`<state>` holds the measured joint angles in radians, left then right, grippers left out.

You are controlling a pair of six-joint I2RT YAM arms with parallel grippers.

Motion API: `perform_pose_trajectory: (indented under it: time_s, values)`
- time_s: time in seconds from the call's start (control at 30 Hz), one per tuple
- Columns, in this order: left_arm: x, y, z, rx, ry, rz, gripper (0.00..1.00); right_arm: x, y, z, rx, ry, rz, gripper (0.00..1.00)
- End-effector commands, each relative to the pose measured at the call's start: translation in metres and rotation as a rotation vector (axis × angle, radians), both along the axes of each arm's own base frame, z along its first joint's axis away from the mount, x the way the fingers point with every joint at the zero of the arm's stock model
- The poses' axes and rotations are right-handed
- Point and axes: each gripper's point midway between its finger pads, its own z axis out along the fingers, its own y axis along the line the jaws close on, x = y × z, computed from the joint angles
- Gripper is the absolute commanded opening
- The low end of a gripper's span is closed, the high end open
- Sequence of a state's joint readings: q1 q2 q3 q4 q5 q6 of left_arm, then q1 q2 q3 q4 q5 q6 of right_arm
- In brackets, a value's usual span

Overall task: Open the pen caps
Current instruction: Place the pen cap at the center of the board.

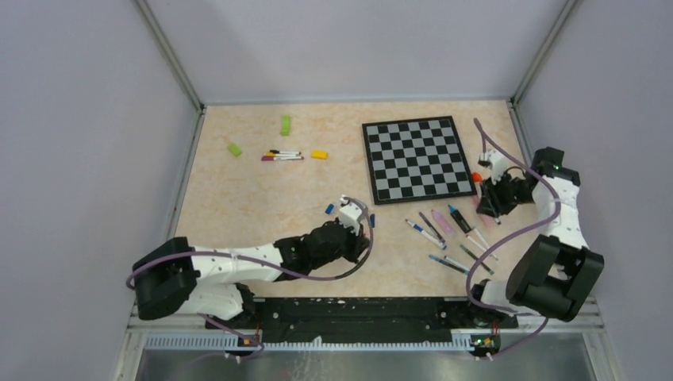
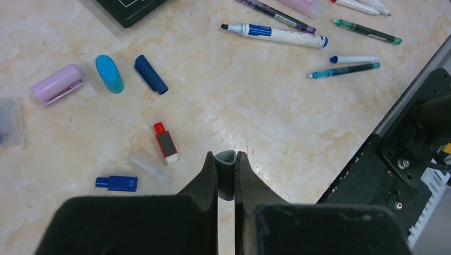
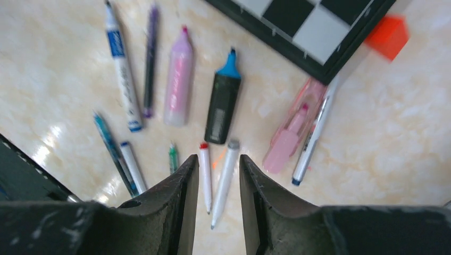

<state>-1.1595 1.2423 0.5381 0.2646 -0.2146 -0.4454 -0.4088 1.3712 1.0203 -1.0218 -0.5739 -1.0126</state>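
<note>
Left wrist: left gripper (image 2: 226, 162) clamped on a grey cap (image 2: 225, 178), held only at the fingertips. It may slip. Right gripper (image 3: 218, 159) spread above the pens (image 3: 226, 170), near-right of the table. They lie crowded together; closing could catch two.

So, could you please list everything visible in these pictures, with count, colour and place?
Table: one, beige, underneath.
Chessboard: one, black and white, back right.
Green blocks: two, green, back left.
Pen trio: three, whitish with black, orange and magenta ends, back left, side by side.
Yellow block: one, yellow, right of the pen trio.
Pen group: about eleven, mixed colours, in front of the chessboard.
Orange piece: one, orange, at the chessboard's near right corner.
Loose caps: at least six, lilac, blues, red-grey, clear, mid-table.
Grey cap: one, grey, held in the left gripper.
Left gripper: one, black, shut on the grey cap.
Right gripper: one, black, open above the pen group.
</note>
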Motion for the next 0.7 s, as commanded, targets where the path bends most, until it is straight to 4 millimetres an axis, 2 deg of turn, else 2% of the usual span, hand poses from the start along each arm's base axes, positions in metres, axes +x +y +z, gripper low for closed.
perform_pose_trajectory:
  time_s: [0.0,0.1,0.17,0.3,0.47,0.67]
  values:
    - [0.008,-0.024,-0.003,0.009,0.097,0.053,0.00,0.010,0.060,0.068,0.318,-0.210,0.025,0.33]
    - [0.018,-0.027,-0.028,0.128,0.176,0.147,0.00,0.011,0.093,0.088,0.530,-0.274,0.007,0.34]
    - [0.022,-0.019,-0.050,0.266,0.229,0.218,0.00,0.010,0.104,0.092,0.609,-0.308,0.016,0.36]
    - [0.031,-0.027,-0.069,0.399,0.261,0.268,0.00,0.004,0.108,0.091,0.612,-0.332,0.017,0.40]
    - [0.044,-0.033,-0.074,0.458,0.250,0.320,0.05,0.002,0.109,0.098,0.607,-0.345,0.021,0.40]
    - [0.045,-0.031,-0.082,0.524,0.267,0.348,0.25,-0.002,0.108,0.104,0.583,-0.365,0.022,0.40]
